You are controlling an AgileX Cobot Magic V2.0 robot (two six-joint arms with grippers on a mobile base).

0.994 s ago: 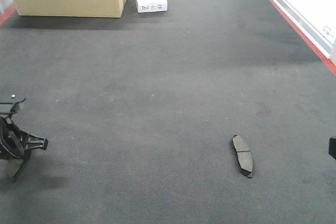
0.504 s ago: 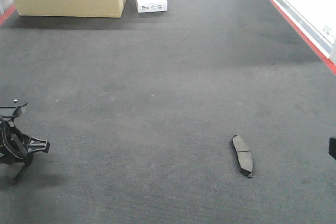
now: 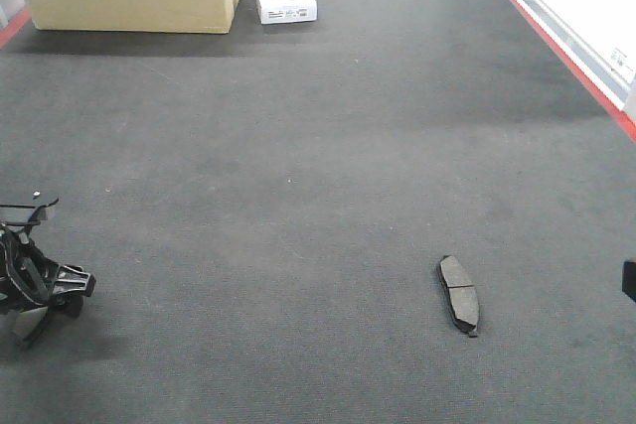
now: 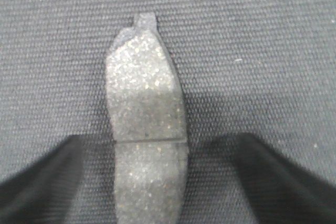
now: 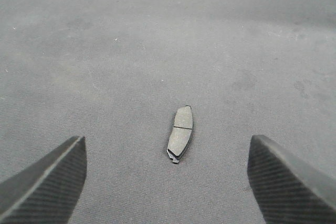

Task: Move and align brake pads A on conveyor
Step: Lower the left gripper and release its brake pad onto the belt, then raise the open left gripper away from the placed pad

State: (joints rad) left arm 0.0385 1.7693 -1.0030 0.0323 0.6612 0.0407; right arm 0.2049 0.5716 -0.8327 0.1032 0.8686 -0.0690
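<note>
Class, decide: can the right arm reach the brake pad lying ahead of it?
Probably yes: the brake pad lies on bare conveyor, centred ahead of the open jaws, nothing between.

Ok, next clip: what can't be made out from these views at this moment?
- Front view: the left gripper covers part of the near pad, so that part is hidden there.
- Left wrist view: the near pad runs off the bottom edge, its lower end unseen; the fingers are blurred.
- All views: only two pads show, the near one and the lone pad on the conveyor; any others lie out of frame.
</note>
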